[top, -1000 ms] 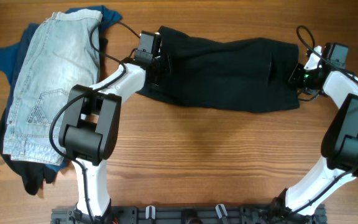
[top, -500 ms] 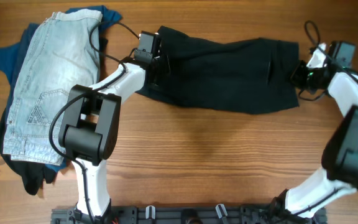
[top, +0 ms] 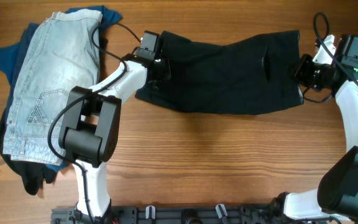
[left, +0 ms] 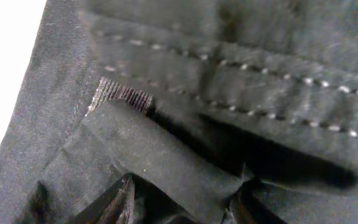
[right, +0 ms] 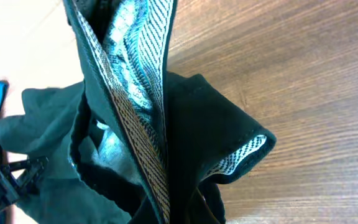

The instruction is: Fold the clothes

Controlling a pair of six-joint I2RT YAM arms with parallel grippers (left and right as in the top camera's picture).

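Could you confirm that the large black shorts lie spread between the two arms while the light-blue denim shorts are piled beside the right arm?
Not quite: the overhead view shows the light-blue denim shorts piled beside the left arm, not the right arm. The large black shorts do lie spread between the two arms.

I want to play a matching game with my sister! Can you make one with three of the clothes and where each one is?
1 black shorts
2 denim shorts
3 blue top

A lying on top, at the left
B mostly buried, at the left
C stretched out in the middle

Pairs: 1-C, 2-A, 3-B
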